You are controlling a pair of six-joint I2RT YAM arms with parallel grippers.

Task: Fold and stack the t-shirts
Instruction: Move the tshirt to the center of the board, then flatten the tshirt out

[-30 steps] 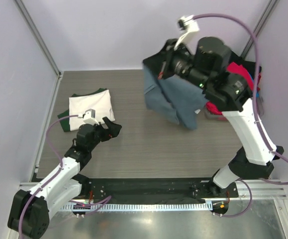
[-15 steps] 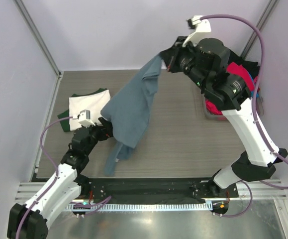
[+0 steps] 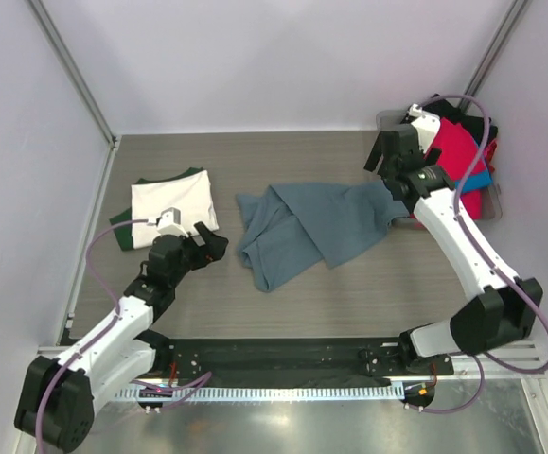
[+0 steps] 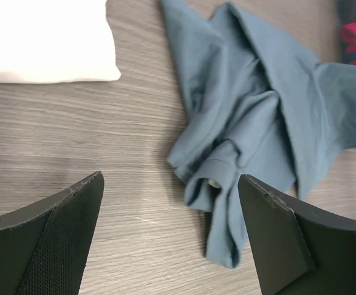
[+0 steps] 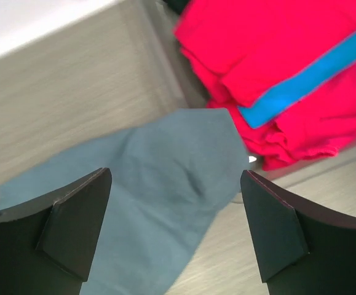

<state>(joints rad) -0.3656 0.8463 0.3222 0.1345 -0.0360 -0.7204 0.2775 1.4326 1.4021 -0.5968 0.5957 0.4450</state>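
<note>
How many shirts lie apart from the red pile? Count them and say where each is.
3. The blue-grey shirt lies crumpled mid-table. The white shirt sits folded at the left, on the green shirt, whose edges show beneath. Others may hide under them.

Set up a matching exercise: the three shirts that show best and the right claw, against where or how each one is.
Things:
1. blue-grey t-shirt
2. cream-white t-shirt
3. red t-shirt
4. right claw

Place or state:
A. folded flat, at the left
B. open
C. heaped at the far right
D. crumpled, in the middle

Pairs: 1-D, 2-A, 3-C, 4-B
</note>
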